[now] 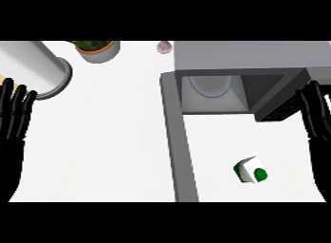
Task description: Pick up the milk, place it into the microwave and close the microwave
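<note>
**Q:** How did the milk look, and where did it stand?

**A:** The milk [251,171] was a small white carton, boxy, with a green round mark on one face. It stood on the white table [105,142] in front of the microwave [255,76], between the door and my right hand.

**Q:** And the microwave?

**A:** A grey, smooth-sided box, open. Its door [179,142] swung out toward me, seen edge-on as a long grey slab. Inside lay a pale round plate [211,86]; nothing stood on it.

**Q:** Your hands?

**A:** My left hand [7,123] rested at the left edge and my right hand [322,123] at the right edge, fingers straight and spread, holding nothing.

**Q:** Anything else?

**A:** A white cylinder [35,64] stood far left, beside a potted plant [97,49].
</note>
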Tool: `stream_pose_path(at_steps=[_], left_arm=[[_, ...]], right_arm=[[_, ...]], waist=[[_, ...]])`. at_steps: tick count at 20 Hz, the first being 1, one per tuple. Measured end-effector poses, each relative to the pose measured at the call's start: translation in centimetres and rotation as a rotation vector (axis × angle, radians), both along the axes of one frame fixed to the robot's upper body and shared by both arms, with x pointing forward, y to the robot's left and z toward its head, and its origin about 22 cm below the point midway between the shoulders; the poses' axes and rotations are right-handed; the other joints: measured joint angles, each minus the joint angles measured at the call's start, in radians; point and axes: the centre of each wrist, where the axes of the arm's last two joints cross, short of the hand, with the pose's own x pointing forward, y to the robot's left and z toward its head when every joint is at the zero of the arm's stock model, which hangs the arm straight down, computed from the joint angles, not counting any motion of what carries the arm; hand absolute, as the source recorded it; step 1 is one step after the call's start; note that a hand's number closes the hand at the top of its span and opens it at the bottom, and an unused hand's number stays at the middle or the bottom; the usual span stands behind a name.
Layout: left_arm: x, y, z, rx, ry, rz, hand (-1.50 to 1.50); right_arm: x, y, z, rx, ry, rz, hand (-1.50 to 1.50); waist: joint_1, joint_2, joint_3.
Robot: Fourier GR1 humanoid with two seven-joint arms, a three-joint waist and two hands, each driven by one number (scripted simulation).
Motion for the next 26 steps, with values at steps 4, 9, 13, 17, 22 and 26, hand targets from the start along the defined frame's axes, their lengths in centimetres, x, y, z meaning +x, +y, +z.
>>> stream_pose_path(at_steps=[4, 9, 13, 17, 22, 26], left_arm=[[-0.3, 0.9, 0.6, 0.025, -0.008, 0.021, -1.50], [-1.1, 0.6, 0.6, -0.095, 0.032, -0.014, -1.50], [-3.6, 1.0, 0.8, -0.166, 0.055, -0.039, -1.50], [-6.3, 1.8, 1.2, -0.187, 0.069, -0.054, -1.50], [-8.3, 2.8, 0.8, -0.174, 0.125, -0.029, -1.50], [-9.4, 3.7, 0.3, -0.146, 0.140, -0.010, -1.50]], right_arm=[[-1.4, -0.4, -0.9, -0.011, 0.008, 0.036, -1.50], [-4.1, -0.2, 0.1, -0.017, 0.016, 0.171, -1.50], [-6.3, -0.7, 0.4, -0.004, 0.033, 0.210, -1.50], [-7.2, -1.0, 0.3, -0.002, 0.055, 0.189, -1.50], [-7.5, -1.9, -0.9, -0.031, 0.089, 0.155, -1.50], [-7.4, -2.2, -2.5, -0.051, 0.111, 0.126, -1.50]], waist=[[-0.002, -0.023, -0.020], [-0.004, -0.035, -0.029], [-0.002, -0.037, -0.031], [0.002, -0.037, -0.032], [0.005, -0.037, -0.032], [0.008, -0.038, -0.032]])
